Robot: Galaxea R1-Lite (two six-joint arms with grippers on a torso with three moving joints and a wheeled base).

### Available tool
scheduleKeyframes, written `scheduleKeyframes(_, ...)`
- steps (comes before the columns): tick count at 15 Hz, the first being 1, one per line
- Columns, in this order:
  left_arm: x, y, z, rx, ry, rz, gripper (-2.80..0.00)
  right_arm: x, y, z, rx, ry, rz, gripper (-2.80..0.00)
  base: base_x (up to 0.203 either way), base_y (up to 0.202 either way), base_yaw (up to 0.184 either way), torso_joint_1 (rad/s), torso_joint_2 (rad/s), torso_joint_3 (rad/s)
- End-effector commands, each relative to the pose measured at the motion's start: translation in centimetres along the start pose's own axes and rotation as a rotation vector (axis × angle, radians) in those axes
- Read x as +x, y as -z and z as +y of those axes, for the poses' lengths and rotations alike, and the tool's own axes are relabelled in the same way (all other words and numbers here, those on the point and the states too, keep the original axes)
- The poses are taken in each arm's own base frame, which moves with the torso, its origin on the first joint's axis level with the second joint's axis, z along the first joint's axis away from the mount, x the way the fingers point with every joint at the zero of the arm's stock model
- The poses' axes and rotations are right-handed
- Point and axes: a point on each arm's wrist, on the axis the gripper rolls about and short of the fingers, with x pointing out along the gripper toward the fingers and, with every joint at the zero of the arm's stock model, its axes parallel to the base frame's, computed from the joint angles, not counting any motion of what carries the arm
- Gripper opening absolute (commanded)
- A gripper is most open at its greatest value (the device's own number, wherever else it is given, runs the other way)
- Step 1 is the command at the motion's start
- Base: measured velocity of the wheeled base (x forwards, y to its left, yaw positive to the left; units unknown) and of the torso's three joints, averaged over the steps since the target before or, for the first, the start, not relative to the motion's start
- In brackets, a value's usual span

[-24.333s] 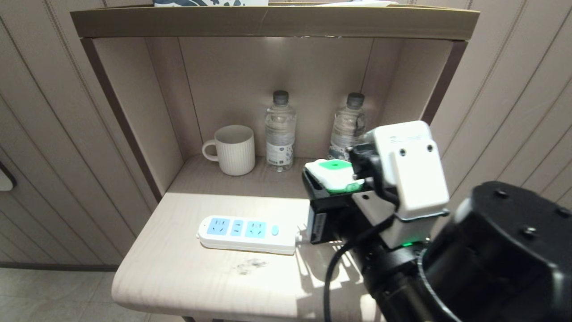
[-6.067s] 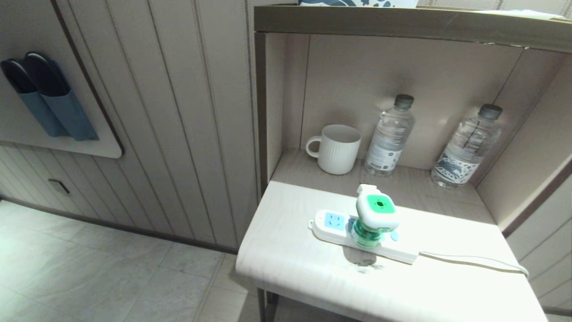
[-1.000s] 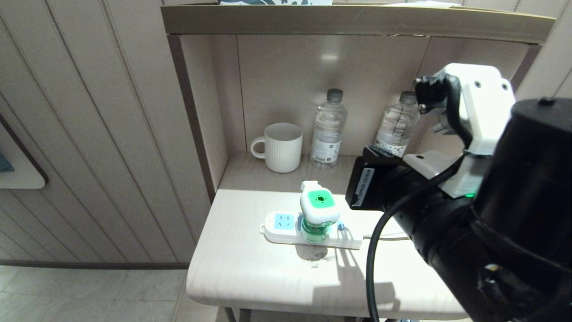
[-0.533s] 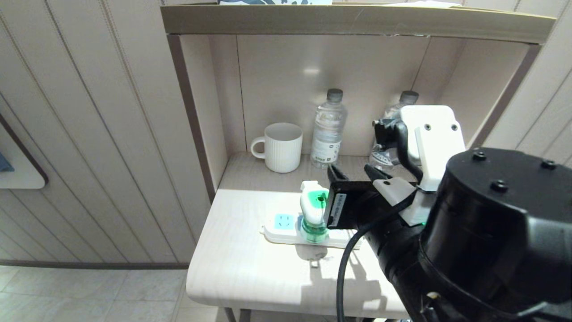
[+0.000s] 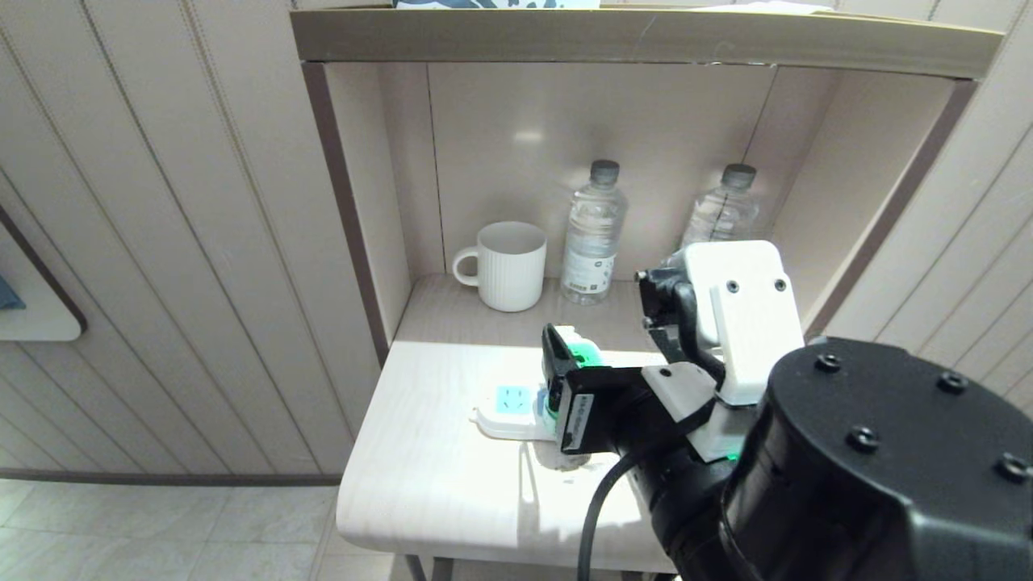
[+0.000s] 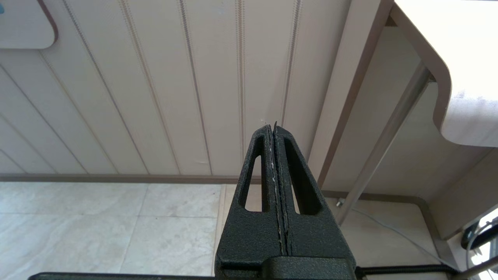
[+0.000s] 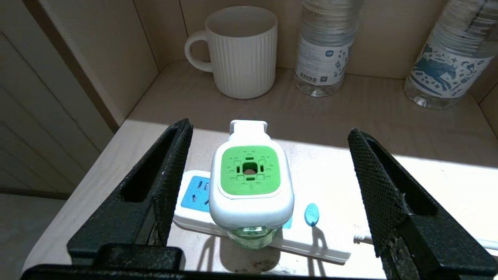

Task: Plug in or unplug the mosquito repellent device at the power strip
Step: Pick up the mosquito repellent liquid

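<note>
The mosquito repellent device [image 7: 249, 182], white with a green top and a green bottle under it, stands upright on the middle of the white power strip [image 7: 323, 241]. One light-blue socket [image 7: 194, 196] stays uncovered beside it. My right gripper [image 7: 269, 130] is open, with one finger on either side of the device and clear gaps to both. From the head camera, the right wrist covers most of the device [image 5: 583, 353] and of the power strip [image 5: 504, 403]. My left gripper [image 6: 271, 126] is shut on nothing, parked low beside the table, facing the wall panels.
A white ribbed mug [image 5: 510, 266] and two clear water bottles [image 5: 593, 234] [image 5: 722, 214] stand at the back of the alcove. The strip's thin cord [image 7: 486, 244] runs off to the right. The pale table [image 5: 436, 484] has a rounded front edge, with tiled floor below.
My right arm has come down and leftward from in front of the right bottle to the device. Its jaws have spread and now straddle the device. The device, earlier held in my right gripper, is now on the strip, which has not moved.
</note>
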Motion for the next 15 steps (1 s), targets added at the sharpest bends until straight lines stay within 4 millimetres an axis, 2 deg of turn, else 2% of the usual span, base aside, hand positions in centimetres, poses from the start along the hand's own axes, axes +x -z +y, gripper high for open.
scheduleKeyframes(1, 0.0, 0.0, 0.0, 0.000, -0.001, 0.001, -2.80, 0.0, 1.1, 0.0, -0.018, 0.004, 0.009, 0.00, 0.000, 0.000, 0.000, 0.000, 0.00, 0.000)
scheduleKeyframes(6, 0.0, 0.0, 0.0, 0.000, -0.001, 0.001, -2.80, -0.3, 1.8, 0.6, -0.029, -0.018, -0.022, 0.00, 0.000, 0.000, 0.000, 0.000, 0.00, 0.000)
scheduleKeyframes(8, 0.0, 0.0, 0.0, 0.000, -0.001, 0.000, -2.80, -0.2, 2.7, 0.8, -0.038, -0.021, -0.027, 0.00, 0.000, 0.000, 0.000, 0.000, 0.00, 0.000)
scheduleKeyframes(15, 0.0, 0.0, 0.0, 0.000, -0.001, 0.002, -2.80, 0.2, 3.0, 0.8, -0.032, -0.008, -0.038, 0.00, 0.000, 0.000, 0.000, 0.000, 0.00, 0.000)
